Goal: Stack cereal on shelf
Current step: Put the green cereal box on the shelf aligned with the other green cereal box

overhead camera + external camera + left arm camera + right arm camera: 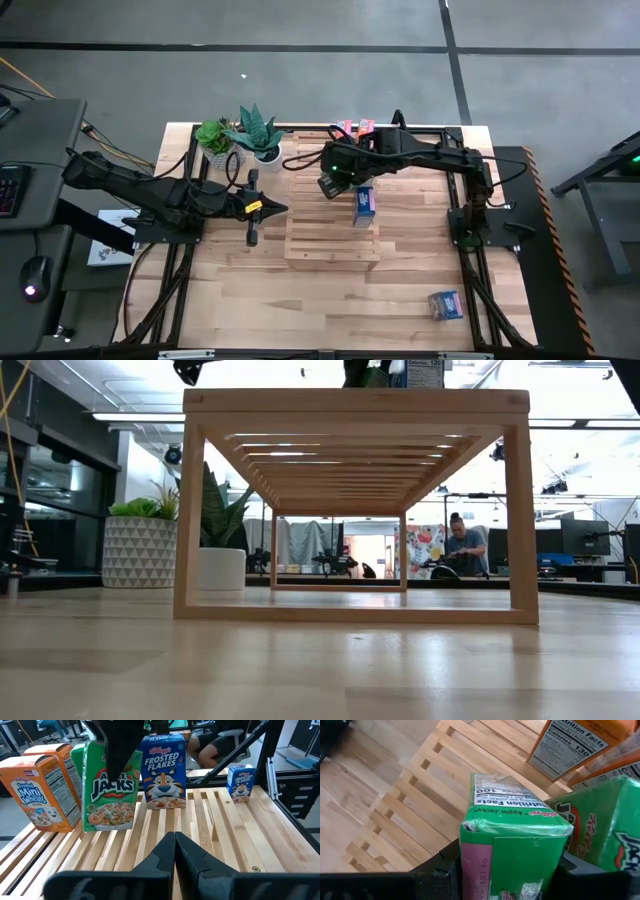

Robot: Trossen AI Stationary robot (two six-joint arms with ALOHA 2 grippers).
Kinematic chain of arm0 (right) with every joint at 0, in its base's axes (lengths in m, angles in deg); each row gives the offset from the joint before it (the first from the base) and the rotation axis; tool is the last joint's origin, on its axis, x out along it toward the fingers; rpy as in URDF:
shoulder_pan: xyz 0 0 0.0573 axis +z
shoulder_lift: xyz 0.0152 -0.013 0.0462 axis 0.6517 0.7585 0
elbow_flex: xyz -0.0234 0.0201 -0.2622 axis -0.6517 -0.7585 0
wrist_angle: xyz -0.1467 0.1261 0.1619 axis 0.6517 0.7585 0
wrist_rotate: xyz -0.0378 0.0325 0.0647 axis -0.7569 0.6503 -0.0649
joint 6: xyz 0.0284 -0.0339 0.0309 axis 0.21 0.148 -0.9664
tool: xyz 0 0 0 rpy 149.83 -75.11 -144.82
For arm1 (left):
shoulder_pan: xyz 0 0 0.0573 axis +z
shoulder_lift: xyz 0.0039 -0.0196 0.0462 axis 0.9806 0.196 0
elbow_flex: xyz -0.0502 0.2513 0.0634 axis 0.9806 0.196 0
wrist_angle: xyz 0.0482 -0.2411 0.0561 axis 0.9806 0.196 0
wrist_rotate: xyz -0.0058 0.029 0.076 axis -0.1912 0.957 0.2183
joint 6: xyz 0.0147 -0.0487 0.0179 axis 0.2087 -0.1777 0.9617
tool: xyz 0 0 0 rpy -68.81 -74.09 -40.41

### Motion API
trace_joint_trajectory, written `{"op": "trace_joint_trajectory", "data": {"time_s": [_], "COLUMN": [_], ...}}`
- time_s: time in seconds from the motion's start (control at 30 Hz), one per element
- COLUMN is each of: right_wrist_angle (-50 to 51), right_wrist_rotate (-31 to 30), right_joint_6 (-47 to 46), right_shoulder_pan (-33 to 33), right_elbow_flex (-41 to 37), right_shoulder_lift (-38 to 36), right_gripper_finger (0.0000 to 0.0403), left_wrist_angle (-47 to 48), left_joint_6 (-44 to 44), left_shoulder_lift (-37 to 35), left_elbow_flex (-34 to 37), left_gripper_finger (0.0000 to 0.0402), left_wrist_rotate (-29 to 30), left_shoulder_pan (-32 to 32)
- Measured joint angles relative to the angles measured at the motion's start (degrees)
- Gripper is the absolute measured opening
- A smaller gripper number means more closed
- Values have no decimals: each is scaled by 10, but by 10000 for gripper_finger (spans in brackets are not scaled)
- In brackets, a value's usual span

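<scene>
The light-wood slatted shelf [332, 240] stands mid-table. On its top stand orange cereal boxes [37, 790], a blue Frosted Flakes box [163, 770] and a green Apple Jacks box [110, 795], which my right gripper [505, 870] is shut on from above. A second green box [602, 827] stands beside the held one. Another small blue box [446, 305] stands on the table near the near right corner. My left gripper [175, 842] is shut on nothing and hovers level over the shelf's left edge, pointing at the boxes. My right gripper pinches the green Apple Jacks box near its upper end [515, 827], one finger [445, 867] on each broad face. The fingers come from above, pointing down. The box stands upright, and its bottom edge [111, 826] appears to rest on the shelf's slats.
Two potted plants [240, 135] stand on the table at the shelf's far left corner. Black frame rails [470, 250] run along both sides of the table. Bare slats lie on the shelf's near half [330, 255]. A person sits in the room beyond [465, 550].
</scene>
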Motion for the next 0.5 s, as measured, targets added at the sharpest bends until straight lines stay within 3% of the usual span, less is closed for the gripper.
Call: {"op": "trace_joint_trajectory", "data": {"time_s": [0.27,0.5], "right_wrist_angle": [0,0], "right_wrist_rotate": [-27,-29], "right_joint_6": [19,29], "right_shoulder_pan": [0,0], "right_elbow_flex": [0,0], "right_shoulder_lift": [0,0], "right_gripper_finger": [164,199], "left_wrist_angle": [0,2], "left_joint_6": [0,0], "left_shoulder_lift": [0,0], "left_elbow_flex": [0,0], "left_gripper_finger": [0,0], "left_wrist_rotate": [0,0], "left_shoulder_pan": [0,0]}}
